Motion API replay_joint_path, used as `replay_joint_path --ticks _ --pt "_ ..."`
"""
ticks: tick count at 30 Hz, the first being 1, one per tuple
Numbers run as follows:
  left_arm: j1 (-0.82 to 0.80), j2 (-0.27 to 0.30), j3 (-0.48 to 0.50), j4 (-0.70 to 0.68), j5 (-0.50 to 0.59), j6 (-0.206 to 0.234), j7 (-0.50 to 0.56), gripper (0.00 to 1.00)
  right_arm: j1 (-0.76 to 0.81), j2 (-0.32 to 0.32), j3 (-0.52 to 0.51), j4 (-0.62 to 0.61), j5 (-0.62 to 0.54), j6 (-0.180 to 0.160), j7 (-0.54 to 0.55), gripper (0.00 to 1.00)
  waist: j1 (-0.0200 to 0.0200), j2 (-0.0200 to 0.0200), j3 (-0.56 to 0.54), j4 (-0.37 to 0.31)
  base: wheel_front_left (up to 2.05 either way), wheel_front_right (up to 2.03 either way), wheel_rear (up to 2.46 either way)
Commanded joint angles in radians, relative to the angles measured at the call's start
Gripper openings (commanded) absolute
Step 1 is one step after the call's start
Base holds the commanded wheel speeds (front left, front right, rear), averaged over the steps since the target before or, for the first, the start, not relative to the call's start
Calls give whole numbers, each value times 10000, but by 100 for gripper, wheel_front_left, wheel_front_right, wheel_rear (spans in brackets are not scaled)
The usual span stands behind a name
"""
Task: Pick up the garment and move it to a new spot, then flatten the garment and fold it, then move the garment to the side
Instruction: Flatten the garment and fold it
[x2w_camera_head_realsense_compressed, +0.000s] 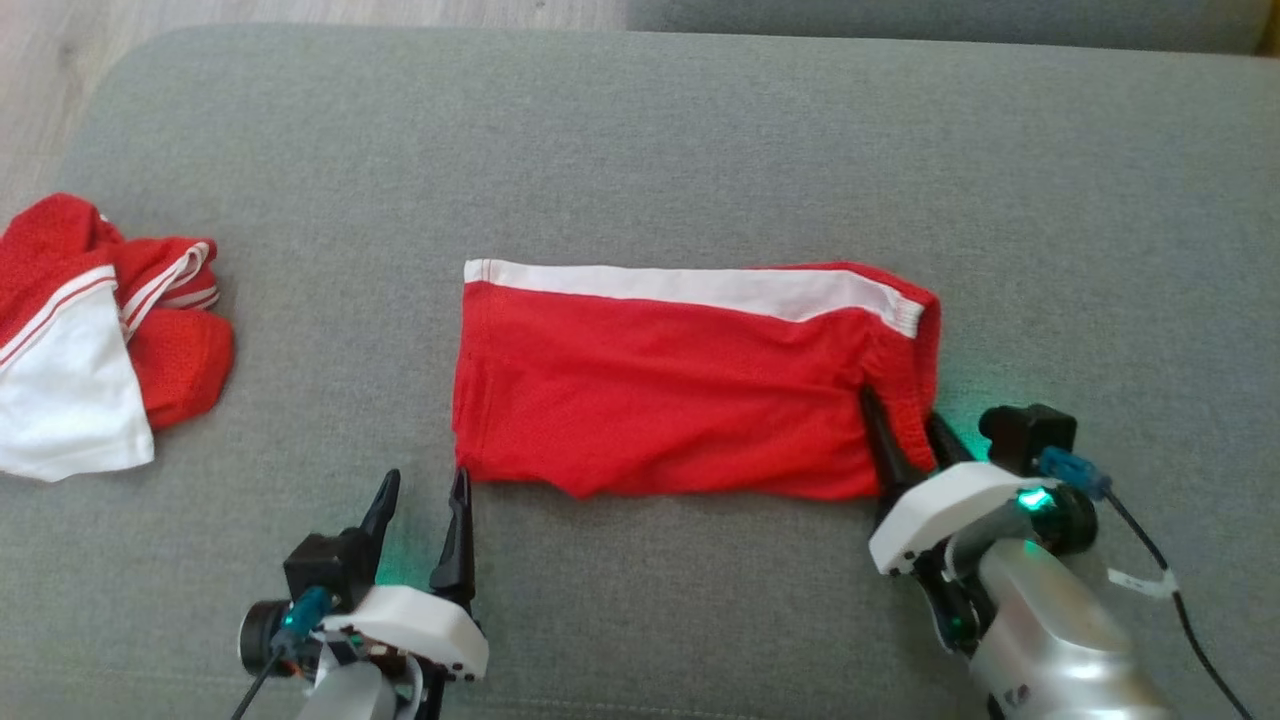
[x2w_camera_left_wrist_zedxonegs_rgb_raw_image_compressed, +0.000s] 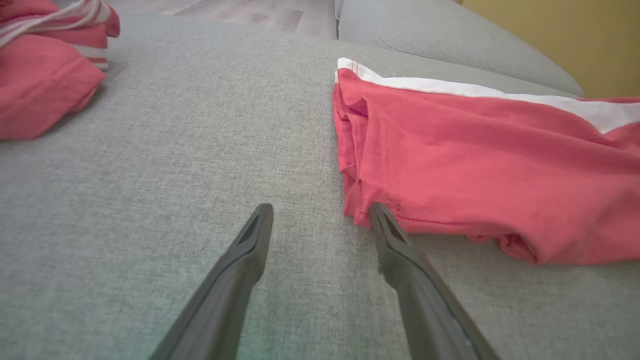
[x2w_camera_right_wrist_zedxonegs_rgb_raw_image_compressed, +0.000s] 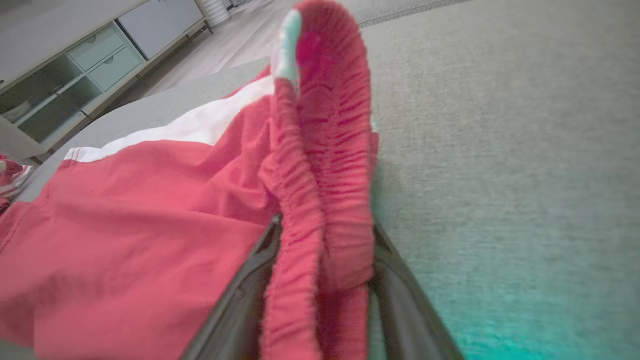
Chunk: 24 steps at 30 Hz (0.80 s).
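On grey woven sofa cushion (x2w_camera_head_realsense_compressed: 640, 130): red mesh shorts with white side stripe (x2w_camera_head_realsense_compressed: 680, 400), flat, centre; crumpled red-and-white garment (x2w_camera_head_realsense_compressed: 80, 330), far left, cut off by frame edge. Left gripper (x2w_camera_head_realsense_compressed: 425, 480) spread wide, empty, one tip at shorts' near corner. Right gripper (x2w_camera_head_realsense_compressed: 900, 408) straddles blurred elastic waistband; firm pinch not discernible.

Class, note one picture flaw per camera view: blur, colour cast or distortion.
Head view: sharp, with a green glow on the sofa beside the right gripper. Left wrist view: shorts washed out to pink. Right wrist view: waistband blurred, teal cast lower right.
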<state>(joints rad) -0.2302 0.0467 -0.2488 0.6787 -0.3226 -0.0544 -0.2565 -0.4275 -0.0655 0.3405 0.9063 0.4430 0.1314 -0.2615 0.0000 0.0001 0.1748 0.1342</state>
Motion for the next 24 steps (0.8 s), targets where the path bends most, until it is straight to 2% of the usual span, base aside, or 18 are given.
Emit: replay_joint_path --ticks 1,2,6,10,16,18,21,24 --pt "-122 40 389 -239 78 -63 -53 100 -126 153 579 81 402 -7 -3 30 0 -1 27 43 0 0 0" --pt "-117 39 370 -235 64 -75 -53 100 -185 153 714 165 621 -7 -3 0 0 -1 32 63 0 0 0" --pt "-66 38 311 -214 39 -70 -53 100 -331 153 715 374 1383 -7 -3 0 0 -1 -8 120 0 0 0" --pt "133 37 438 -235 97 -46 -53 100 -360 153 67 468 1626 -7 -3 0 0 -1 -168 8 0 0 0" --pt "602 37 412 -263 93 -100 -53 100 -278 7 -1618 446 695 -7 -3 0 0 -1 -547 -275 0 0 0" --pt "741 36 312 -251 -16 -100 -53 100 -281 25 -1838 302 667 -7 -3 0 0 -1 -697 -332 0 0 0" --pt "875 36 94 -204 -165 -107 -53 100 -448 82 -1623 -21 695 -7 -3 0 0 -1 -887 -350 0 0 0" --pt "895 36 -140 -119 -227 -104 -53 100 -555 136 -923 -430 1050 -7 147 0 0 -1 -1054 -185 0 0 0"
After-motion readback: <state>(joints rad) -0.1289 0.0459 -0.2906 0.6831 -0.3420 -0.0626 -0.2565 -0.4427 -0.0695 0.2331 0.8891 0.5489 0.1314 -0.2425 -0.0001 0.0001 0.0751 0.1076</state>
